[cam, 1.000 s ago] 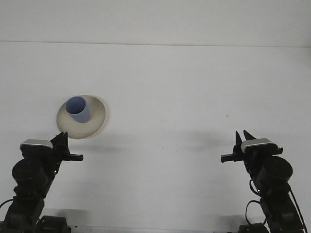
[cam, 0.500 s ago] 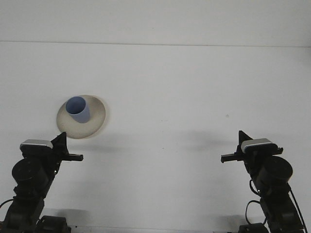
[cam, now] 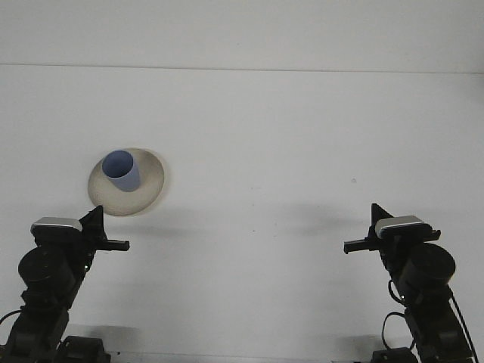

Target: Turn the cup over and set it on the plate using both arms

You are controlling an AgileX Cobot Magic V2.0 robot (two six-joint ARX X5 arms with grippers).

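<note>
White tabletop (cam: 302, 136) mostly bare — wide open room centre and right. Plate (cam: 151, 181) sits toward the left edge with the blue cup (cam: 122, 171) upright on it, mouth up, so task looks done. Left gripper (cam: 97, 219) near the plate's front rim, right gripper (cam: 376, 219) well apart — both clenched, holding nothing, parked by the near edge.

A broad, flat white tabletop (cam: 257, 151) with a matte surface fills nearly the whole front view. A thin, faint horizontal seam (cam: 242, 68) crosses it near the top, with a slightly greyer white band beyond. A tiny dark speck (cam: 352, 180) marks the surface right of centre.
</note>
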